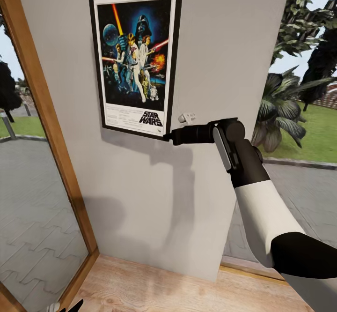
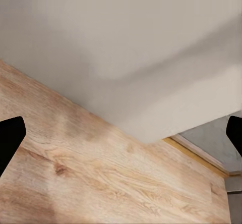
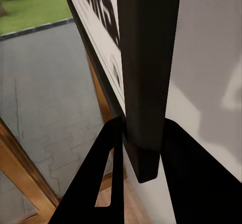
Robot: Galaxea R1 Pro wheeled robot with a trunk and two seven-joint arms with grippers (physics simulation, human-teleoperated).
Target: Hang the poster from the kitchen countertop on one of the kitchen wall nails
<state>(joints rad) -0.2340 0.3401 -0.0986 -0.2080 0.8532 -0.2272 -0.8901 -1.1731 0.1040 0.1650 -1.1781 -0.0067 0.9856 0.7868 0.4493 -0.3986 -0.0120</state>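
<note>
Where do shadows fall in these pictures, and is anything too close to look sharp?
Head view: the right arm and poster cast soft grey shadows on the wall below them. Right wrist view: the poster's frame runs down the middle of the picture, close and soft-edged, between the right claw fingers. Left wrist view: a faint shadow crosses the wall.

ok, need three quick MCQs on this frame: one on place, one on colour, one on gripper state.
1. Where does the right gripper meet the poster?
A. top edge
B. lower right corner
C. left side

2. What colour is the poster's frame?
A. black
B. wood
C. red

3. How is the right gripper set?
A. open, clear of the poster
B. shut on the poster
C. shut on nothing

Answers: 1 B, the head view shows the gripper at the lower right corner. 2 A, a thin black frame surrounds the white border. 3 B, the right wrist view shows the fingers clamping the frame.
</note>
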